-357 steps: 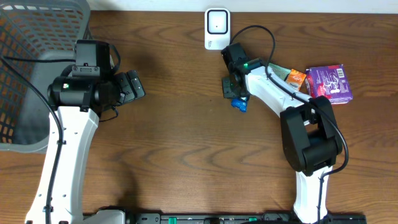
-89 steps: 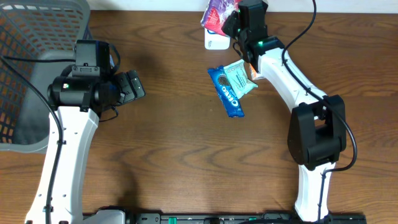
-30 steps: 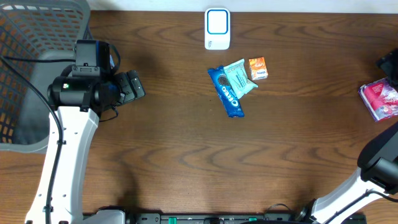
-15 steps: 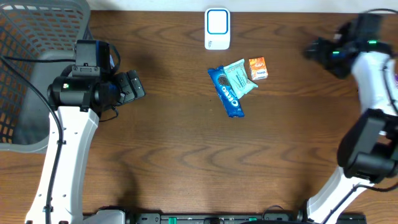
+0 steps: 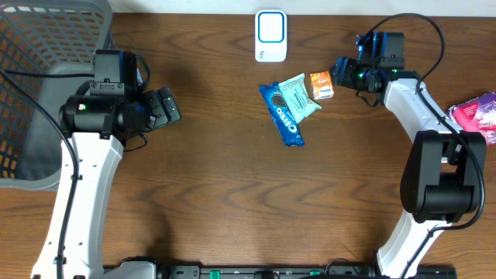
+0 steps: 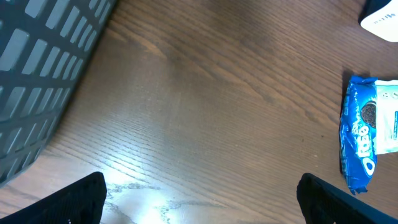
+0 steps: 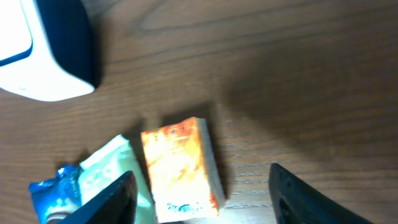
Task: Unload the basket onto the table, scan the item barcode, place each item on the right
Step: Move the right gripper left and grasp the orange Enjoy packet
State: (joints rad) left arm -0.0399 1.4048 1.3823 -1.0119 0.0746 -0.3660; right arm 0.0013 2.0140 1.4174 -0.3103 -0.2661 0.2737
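Observation:
The white scanner [image 5: 270, 35] stands at the table's back edge, and also shows as the scanner [image 7: 43, 50] at upper left in the right wrist view. In front of it lie a blue Oreo pack [image 5: 283, 114], a teal pack [image 5: 298, 94] and a small orange box [image 5: 321, 84]. My right gripper [image 5: 341, 74] hovers at the orange box [image 7: 180, 168]. Its jaws are apart, with the box between the fingers [image 7: 115, 199] and a gap on both sides. My left gripper [image 5: 167, 108] rests wide open and empty, far left of the items.
A grey mesh basket [image 5: 43, 85] fills the back left corner. A pink and purple pack [image 5: 480, 116] lies at the table's right edge. In the left wrist view the Oreo pack [image 6: 360, 143] lies at right and the basket wall [image 6: 37, 81] at left.
My right arm has swung in from the right edge to the orange box, leaving the pink pack behind. Its jaws have narrowed. The left arm has not moved.

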